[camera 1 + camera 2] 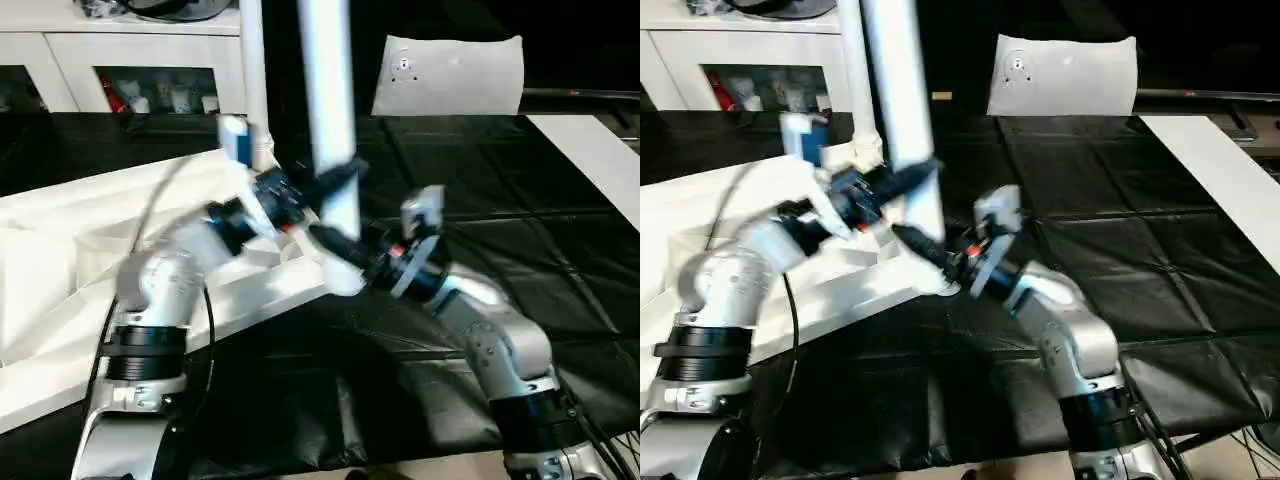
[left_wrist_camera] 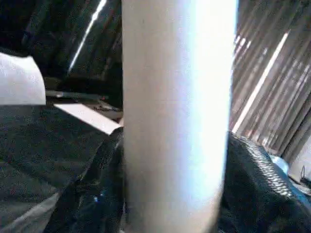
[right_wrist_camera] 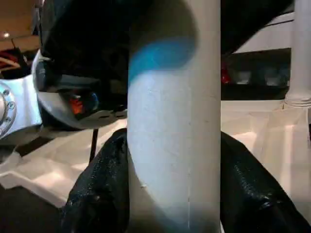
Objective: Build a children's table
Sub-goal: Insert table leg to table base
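Both tools (image 1: 335, 215) around upright table leg (image 1: 328, 90)

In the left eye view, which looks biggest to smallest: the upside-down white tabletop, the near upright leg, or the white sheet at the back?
1. tabletop
2. near upright leg; nearness enlarges it
3. white sheet, similar, so unsure

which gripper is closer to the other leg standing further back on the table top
Left. The left gripper sits just in front of the rear leg; the right gripper is lower, nearer the robot, on the front leg.
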Robot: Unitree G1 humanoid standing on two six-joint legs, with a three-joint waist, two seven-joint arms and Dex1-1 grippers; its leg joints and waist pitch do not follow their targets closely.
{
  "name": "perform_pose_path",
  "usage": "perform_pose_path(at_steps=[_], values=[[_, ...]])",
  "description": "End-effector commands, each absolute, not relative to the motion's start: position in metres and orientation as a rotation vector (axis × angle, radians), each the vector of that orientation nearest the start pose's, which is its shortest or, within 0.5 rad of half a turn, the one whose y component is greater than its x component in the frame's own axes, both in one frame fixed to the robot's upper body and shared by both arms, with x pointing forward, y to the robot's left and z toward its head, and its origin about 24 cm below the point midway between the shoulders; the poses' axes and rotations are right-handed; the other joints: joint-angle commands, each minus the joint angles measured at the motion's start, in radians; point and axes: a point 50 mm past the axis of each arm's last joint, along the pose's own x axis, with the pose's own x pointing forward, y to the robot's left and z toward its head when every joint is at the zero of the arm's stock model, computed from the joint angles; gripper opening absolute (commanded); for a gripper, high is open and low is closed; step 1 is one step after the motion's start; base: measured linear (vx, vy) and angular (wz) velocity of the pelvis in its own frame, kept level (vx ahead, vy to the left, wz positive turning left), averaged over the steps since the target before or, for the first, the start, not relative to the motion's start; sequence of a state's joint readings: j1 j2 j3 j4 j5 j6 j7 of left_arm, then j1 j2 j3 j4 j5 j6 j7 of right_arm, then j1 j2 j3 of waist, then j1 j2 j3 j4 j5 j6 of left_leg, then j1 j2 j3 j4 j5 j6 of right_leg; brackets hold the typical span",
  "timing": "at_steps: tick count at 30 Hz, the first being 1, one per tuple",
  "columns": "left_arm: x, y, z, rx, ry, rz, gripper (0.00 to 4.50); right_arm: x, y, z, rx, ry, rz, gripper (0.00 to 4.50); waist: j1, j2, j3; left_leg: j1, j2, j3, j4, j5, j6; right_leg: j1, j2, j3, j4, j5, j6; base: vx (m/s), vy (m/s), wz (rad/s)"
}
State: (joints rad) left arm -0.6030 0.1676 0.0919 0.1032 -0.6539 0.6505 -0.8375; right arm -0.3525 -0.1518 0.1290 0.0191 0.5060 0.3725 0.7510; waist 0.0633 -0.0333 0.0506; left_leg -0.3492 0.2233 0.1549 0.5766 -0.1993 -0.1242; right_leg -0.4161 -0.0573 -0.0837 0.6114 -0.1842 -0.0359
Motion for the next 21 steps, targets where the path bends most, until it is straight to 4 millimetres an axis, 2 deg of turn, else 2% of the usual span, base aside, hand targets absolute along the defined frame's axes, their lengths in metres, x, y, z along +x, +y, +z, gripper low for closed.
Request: perform_pose_path(at_steps=[1,2,3,5,12,14,21], values=[[0.320,0.105,0.166,-0.464,-0.034,-1.151,3.14,0.284,-0.085,0.111,0.285,-0.011,1.075,1.89,0.004,0.018,-0.069,-0.007,-0.003,0.013,-0.050,-0.047,0.035,0.084,-0.058,0.053,-0.059,-0.032,-0.169,0.000,0.000,0.00],[0.320,0.106,0.167,-0.475,-0.041,-1.146,2.82,0.284,-0.086,0.111,0.284,-0.010,1.073,1.89,0.003,0.017,-0.068,-0.008,-0.003,0.014,-0.050,-0.050,0.035,0.085,-0.057,0.053,-0.060,-0.031,-0.172,0.000,0.000,0.00],[0.320,0.106,0.168,-0.484,-0.051,-1.153,2.71,0.285,-0.086,0.111,0.285,-0.010,1.070,1.89,0.004,0.017,-0.068,-0.007,-0.003,0.014,-0.050,-0.053,0.035,0.085,-0.058,0.052,-0.060,-0.034,-0.175,0.000,0.000,0.00],[0.319,0.106,0.171,-0.495,-0.077,-1.142,2.66,0.285,-0.088,0.111,0.289,-0.013,1.062,1.89,0.004,0.016,-0.068,-0.008,-0.003,0.014,-0.050,-0.062,0.034,0.085,-0.059,0.052,-0.061,-0.048,-0.178,0.000,0.000,0.00],[0.319,0.106,0.170,-0.502,-0.088,-1.128,2.00,0.290,-0.088,0.112,0.281,-0.014,1.056,1.89,0.006,0.012,-0.068,-0.008,-0.003,0.013,-0.049,-0.065,0.036,0.085,-0.060,0.052,-0.063,-0.080,-0.166,0.000,0.000,0.00],[0.318,0.106,0.169,-0.489,-0.083,-1.130,1.94,0.291,-0.088,0.112,0.280,-0.014,1.057,1.89,0.005,0.010,-0.068,-0.008,-0.002,0.014,-0.049,-0.061,0.037,0.084,-0.059,0.052,-0.062,-0.075,-0.165,0.000,0.000,0.00],[0.321,0.108,0.164,-0.376,-0.100,-1.090,1.91,0.297,-0.087,0.115,0.284,-0.028,1.036,1.89,0.005,0.016,-0.068,-0.007,-0.001,0.012,-0.049,-0.070,0.031,0.083,-0.061,0.051,-0.063,-0.084,-0.164,0.000,0.000,0.00]])
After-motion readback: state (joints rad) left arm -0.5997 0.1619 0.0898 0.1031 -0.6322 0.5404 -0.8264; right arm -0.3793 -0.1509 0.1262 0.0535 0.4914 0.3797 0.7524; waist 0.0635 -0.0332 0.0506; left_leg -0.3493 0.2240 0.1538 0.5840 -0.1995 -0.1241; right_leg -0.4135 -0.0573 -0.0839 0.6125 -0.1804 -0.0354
